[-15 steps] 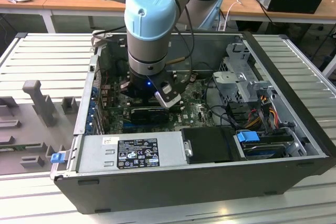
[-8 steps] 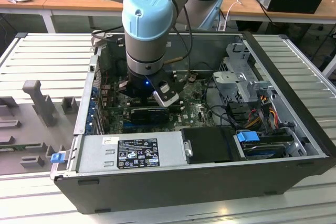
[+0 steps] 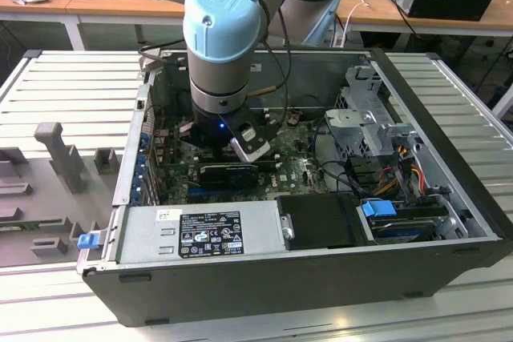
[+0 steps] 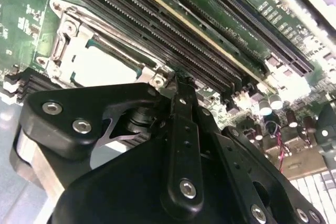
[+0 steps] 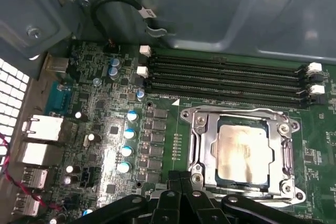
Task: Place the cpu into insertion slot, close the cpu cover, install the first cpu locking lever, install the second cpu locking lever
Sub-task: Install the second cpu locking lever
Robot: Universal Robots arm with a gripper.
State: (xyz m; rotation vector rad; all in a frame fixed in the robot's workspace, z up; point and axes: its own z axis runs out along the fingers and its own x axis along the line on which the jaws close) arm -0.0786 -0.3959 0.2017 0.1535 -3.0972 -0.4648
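CPU (image 5: 242, 152) sits in socket under closed cover (image 5: 202, 145); claw (image 5: 181, 182) beside it.

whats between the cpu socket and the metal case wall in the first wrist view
In the first wrist view, four long black memory slots run between the cpu cover and the grey case wall.

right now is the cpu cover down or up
Down: the cpu cover lies flat, framing the cpu through its opening.
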